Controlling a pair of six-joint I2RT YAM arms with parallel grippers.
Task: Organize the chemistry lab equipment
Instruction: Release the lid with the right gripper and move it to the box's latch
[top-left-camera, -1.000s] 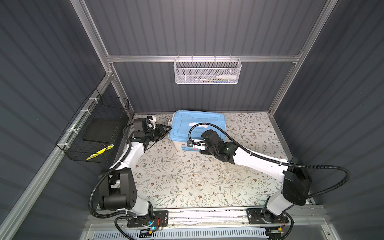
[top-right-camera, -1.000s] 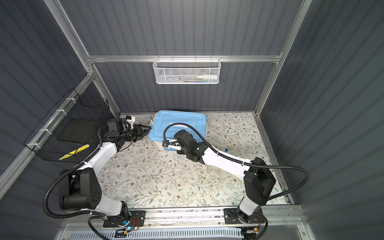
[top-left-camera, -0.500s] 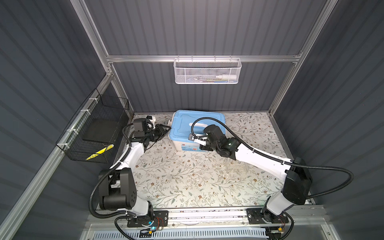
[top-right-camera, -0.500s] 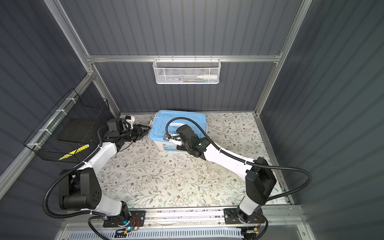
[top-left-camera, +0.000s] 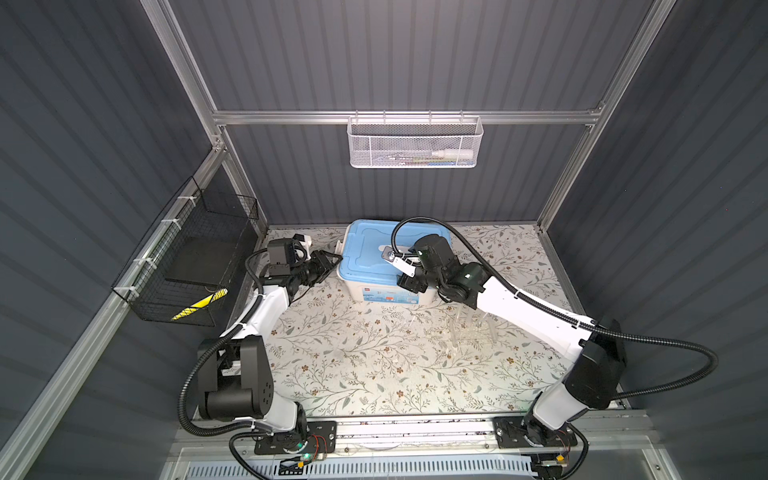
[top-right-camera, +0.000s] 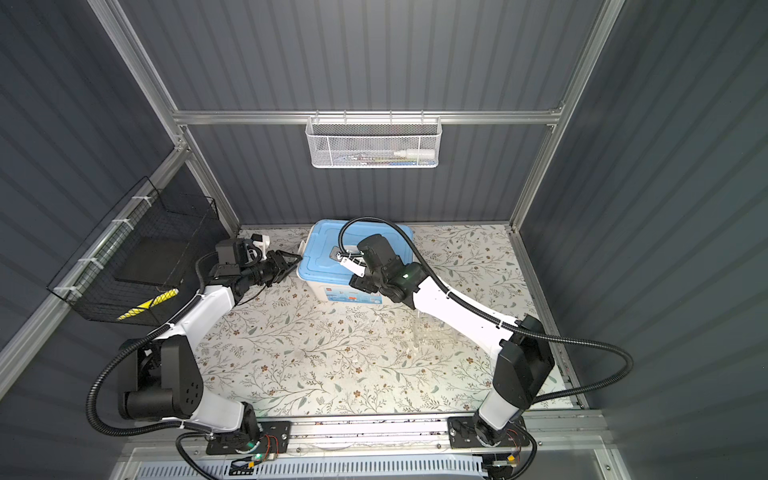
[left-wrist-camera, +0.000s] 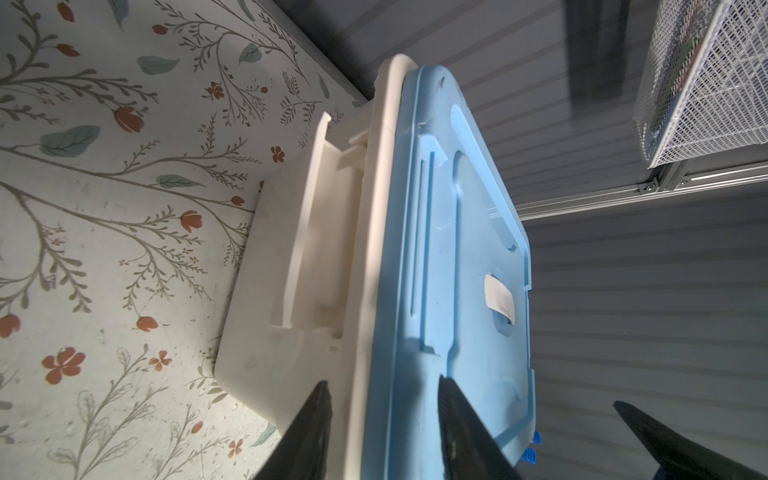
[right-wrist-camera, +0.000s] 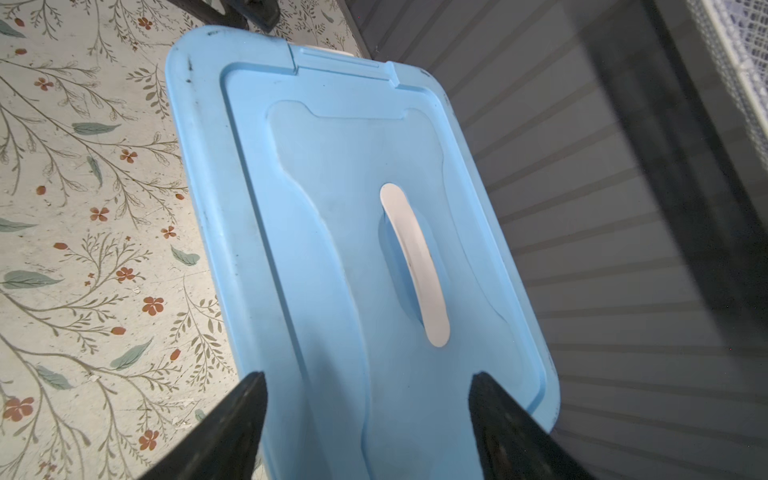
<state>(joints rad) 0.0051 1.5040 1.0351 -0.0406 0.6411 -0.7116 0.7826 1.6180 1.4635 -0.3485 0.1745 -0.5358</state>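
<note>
Glassware (top-left-camera: 471, 328), clear and faint, stands on the tabletop (top-left-camera: 353, 374) by the right forearm, near the storage box (top-left-camera: 374, 286). We judge it light, slick and breakable: take it by the body, gently. Both arms reach forward to the box. Right hand (right-wrist-camera: 365, 380) hovers over the blue lid (right-wrist-camera: 332, 208), spread wide, empty. Left hand (left-wrist-camera: 382, 384) straddles the lid's edge, parted, no grip that we can see.

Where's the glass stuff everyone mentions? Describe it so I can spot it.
Start at the flowery tabletop and find the blue-lidded box at the back. Just in front of its right end, by the white right arm, stands the clear glassware: the only see-through thing there, the pattern showing through it.
</note>
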